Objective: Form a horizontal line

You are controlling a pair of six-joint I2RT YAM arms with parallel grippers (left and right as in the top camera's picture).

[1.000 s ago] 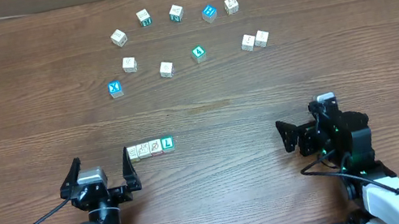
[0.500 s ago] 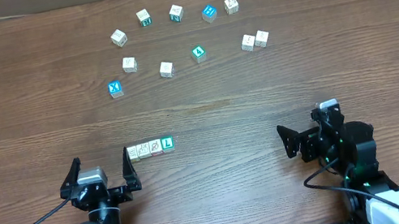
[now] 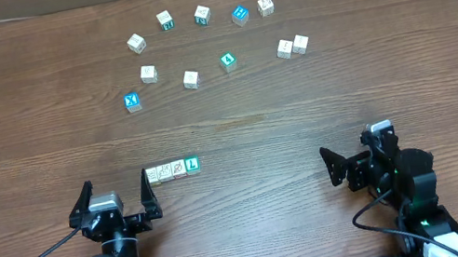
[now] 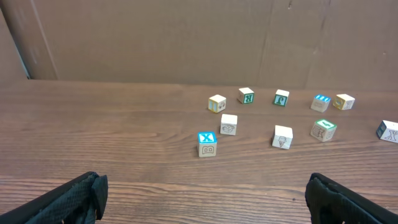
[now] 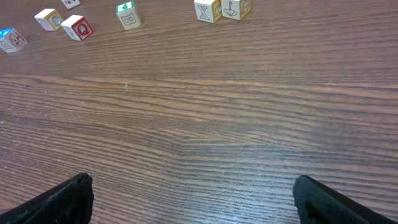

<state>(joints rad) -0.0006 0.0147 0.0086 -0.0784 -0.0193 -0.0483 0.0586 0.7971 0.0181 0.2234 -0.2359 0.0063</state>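
On the near side of the tabletop [image 3: 299, 97], the row of four cubes [image 3: 172, 170] lies with its long axis from left to right. It is just to the right of the left end effector [image 3: 116, 196], with the pale yellow end cube [image 3: 152, 175] just beside the right finger. The right end effector [image 3: 351, 162] is well apart, further right. Both have fingers wide apart and hold nothing. I judge the line complete. Bare wood surrounds it, and the loose cubes [image 3: 191, 79] sit far behind.

A row of four cubes [image 3: 172, 170] runs left to right on the counter [image 3: 258, 133], the cubes apparently touching. Behind the row, loose cubes [image 3: 191, 79] lie scattered. The left tool [image 3: 116, 188] sits just beside the row's left end, and the right tool [image 3: 351, 152] well to its right.
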